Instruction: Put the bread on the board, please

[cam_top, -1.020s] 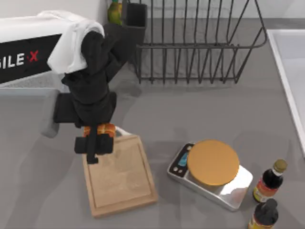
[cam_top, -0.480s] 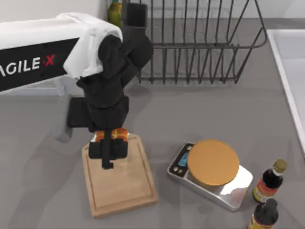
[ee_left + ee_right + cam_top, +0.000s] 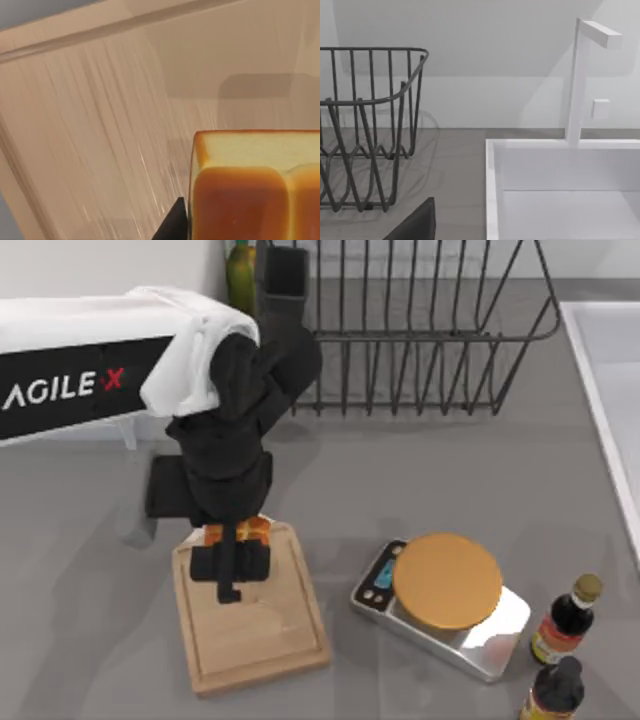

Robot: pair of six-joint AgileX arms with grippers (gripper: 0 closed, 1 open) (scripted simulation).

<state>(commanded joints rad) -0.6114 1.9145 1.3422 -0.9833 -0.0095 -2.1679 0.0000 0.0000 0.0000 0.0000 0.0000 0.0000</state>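
The bread point(image 3: 255, 531), a golden-orange loaf with a browned top, is held in my left gripper point(image 3: 232, 560), which is shut on it over the far end of the board point(image 3: 265, 635). In the left wrist view the bread point(image 3: 252, 187) fills the near corner, with one dark fingertip point(image 3: 173, 226) beside it. The tan board point(image 3: 100, 125) lies close below, and the loaf's shadow falls on the wood. A dark part of my right gripper point(image 3: 416, 224) shows in the right wrist view, parked away from the board.
A kitchen scale with a round orange platter point(image 3: 446, 581) stands right of the board. Two dark sauce bottles point(image 3: 566, 621) stand at the front right. A black wire dish rack point(image 3: 410, 330) is at the back, a white sink point(image 3: 560, 190) at the right edge.
My left arm has carried the bread to the right and forward, from the board's far left corner to over its far end.
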